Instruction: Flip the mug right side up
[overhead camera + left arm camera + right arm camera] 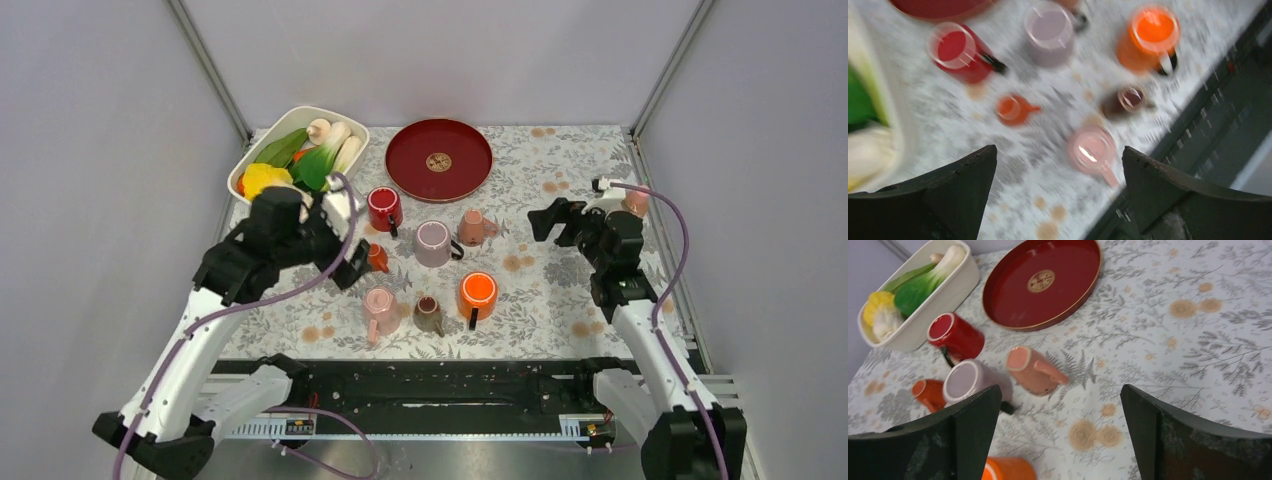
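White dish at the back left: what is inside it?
Vegetables fill the white dish: a green leafy one, a yellow one, a mushroom. Its floor is covered by them.

A floral tablecloth (560,290) covers the table. At its far edge sits a round red tray (410,165) with a gold emblem, and a white dish (300,111) of toy vegetables (318,165) lies left of it. Nearer, 3 mugs stand upside down: a red mug (384,208), a lilac mug (434,242) and an orange mug (478,293).
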Available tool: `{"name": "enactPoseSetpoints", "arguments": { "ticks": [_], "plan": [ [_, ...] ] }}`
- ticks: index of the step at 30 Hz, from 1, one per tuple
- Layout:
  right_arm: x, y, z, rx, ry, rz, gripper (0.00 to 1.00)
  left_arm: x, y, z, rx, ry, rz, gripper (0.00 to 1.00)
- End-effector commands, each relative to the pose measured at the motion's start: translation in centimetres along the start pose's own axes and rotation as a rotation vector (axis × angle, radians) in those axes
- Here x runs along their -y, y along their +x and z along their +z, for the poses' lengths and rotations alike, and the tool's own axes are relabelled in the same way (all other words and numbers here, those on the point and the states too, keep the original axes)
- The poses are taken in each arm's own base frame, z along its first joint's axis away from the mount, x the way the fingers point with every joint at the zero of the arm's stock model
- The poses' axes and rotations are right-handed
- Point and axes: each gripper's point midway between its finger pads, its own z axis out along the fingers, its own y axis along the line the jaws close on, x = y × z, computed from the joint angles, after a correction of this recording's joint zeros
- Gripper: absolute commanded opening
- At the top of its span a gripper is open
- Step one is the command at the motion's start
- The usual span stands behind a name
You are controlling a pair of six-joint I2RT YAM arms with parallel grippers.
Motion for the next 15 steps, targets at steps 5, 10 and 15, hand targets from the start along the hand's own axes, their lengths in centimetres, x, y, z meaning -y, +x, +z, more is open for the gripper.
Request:
{"name": "enactPoseSetpoints", "arguments": {
  "ticks": [5, 10, 15],
  "plan": [
    [-1.8, 1.7, -6.3, -0.079, 0.086, 0.157, 0.98, 4.2, 12.1, -0.8, -0.563, 0.037, -0.046, 0.98],
    [-1.9, 2.6, -7.9, -0.081, 0.109, 0.211, 0.99, 5.0, 14.0, 3.3, -0.604, 0.045, -0.045, 0.99],
    [-0.9, 3.9, -8.6, -0.115, 0.157, 0.187, 0.98, 8.5, 15.0, 5.0, -0.64, 0.189, -0.038, 0.99]
  ]
}}
